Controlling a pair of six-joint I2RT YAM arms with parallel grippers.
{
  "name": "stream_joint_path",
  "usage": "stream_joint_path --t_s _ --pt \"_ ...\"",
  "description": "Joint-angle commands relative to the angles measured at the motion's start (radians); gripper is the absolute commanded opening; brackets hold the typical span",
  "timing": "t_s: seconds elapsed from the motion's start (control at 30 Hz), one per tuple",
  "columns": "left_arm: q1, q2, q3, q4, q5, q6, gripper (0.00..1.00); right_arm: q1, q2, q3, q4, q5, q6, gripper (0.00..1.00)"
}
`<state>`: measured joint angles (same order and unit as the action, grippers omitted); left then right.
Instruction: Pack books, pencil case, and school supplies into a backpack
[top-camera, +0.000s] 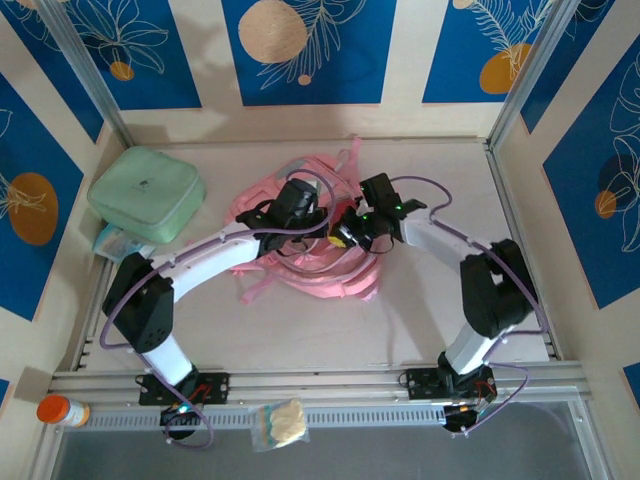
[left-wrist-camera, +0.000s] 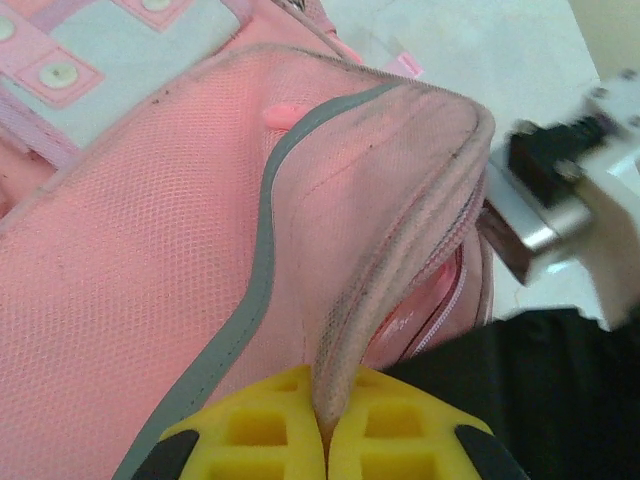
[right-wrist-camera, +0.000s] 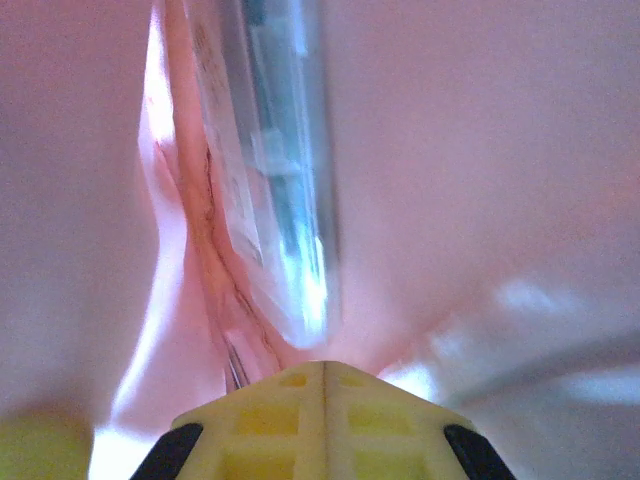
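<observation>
While a soft mint-green zip case (top-camera: 147, 193) lies at the pale table's (top-camera: 330, 335) left, the left gripper (left-wrist-camera: 325, 425) pinches a grey-trimmed edge of the soft pink fabric backpack (top-camera: 320, 275) at centre, and the right gripper (right-wrist-camera: 322, 395), fingers pressed together, sits within pink fabric beside a blurred flat pale thing (right-wrist-camera: 270, 150) with blue streaks.

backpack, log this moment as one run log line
left pincer: shut on backpack rim | right pincer: shut inside backpack, likely pencil case just ahead, hold unclear | stage: packing
</observation>
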<state>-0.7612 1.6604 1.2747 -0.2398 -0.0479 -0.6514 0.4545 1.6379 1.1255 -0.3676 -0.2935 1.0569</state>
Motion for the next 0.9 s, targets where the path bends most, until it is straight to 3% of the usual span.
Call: stream_joint_path --t_s 0.0,0.17,0.23,0.3,0.5,0.67,0.87 --pt "-0.007 0.013 0.004 0.105 0.105 -0.031 0.02 -0.026 -0.105 -0.030 -0.092 0.042 -0.071 0.06" --pt "-0.007 0.038 0.062 0.004 0.263 0.018 0.27 -0.068 -0.240 -0.039 -0.283 0.204 -0.165 0.08" --pt "-0.004 -0.008 0.035 0.010 0.289 0.021 0.41 -0.078 -0.279 -0.044 -0.331 0.243 -0.197 0.09" --pt "0.005 -0.074 -0.014 0.033 0.282 0.012 0.48 -0.072 -0.292 -0.034 -0.380 0.273 -0.231 0.10" --pt "0.107 -0.241 -0.222 0.101 0.264 -0.064 0.56 0.077 -0.273 0.015 -0.505 0.424 -0.231 0.15" --pt "0.208 -0.295 -0.368 0.140 0.274 -0.125 0.58 0.267 -0.220 0.055 -0.521 0.552 -0.143 0.35" --pt "0.276 -0.307 -0.466 0.192 0.281 -0.159 0.61 0.429 -0.060 0.184 -0.551 0.638 -0.032 0.45"
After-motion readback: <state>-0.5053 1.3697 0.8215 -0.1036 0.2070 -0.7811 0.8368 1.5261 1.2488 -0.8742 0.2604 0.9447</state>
